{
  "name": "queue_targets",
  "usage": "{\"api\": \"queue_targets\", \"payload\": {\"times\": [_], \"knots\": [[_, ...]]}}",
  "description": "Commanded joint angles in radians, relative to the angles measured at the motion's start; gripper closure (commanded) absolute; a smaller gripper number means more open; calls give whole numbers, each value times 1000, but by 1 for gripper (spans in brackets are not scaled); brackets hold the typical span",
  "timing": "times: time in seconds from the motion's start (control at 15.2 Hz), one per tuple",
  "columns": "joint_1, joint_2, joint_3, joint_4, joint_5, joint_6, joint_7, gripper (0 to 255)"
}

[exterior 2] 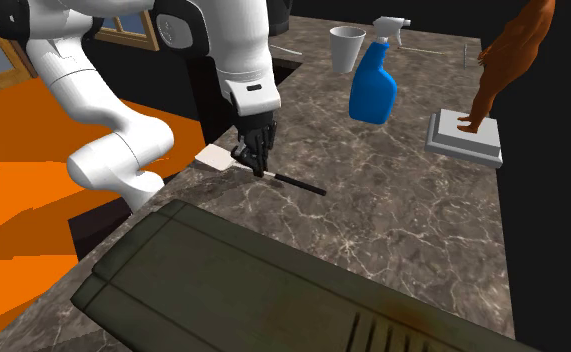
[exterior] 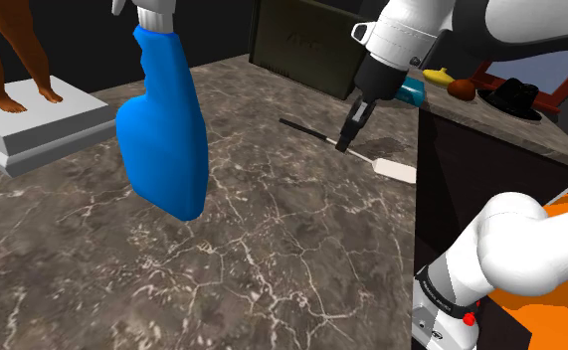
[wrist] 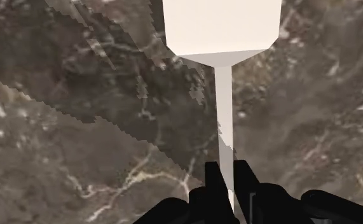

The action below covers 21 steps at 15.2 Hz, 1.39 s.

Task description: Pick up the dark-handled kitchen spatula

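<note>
Fingers (wrist: 215, 186) clasp spatula (wrist: 223, 95) by pale shaft over marbled counter (wrist: 72, 153).

We read no text, label, brand, number or sign anywhere. Faint marking on front of dark olive box (exterior: 306, 40), too indistinct for us to make out.
</note>
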Motion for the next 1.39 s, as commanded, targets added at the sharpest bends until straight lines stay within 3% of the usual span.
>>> {"api": "queue_targets", "payload": {"times": [0.0, 0.33, 1.32], "knots": [[0, 0, 0, -1, 0, 1, 0, 255], [-1, 0, -2, 1, -1, -1, -1, 255], [-12, 35, -20, 228, -21, -193, 7, 255]]}}
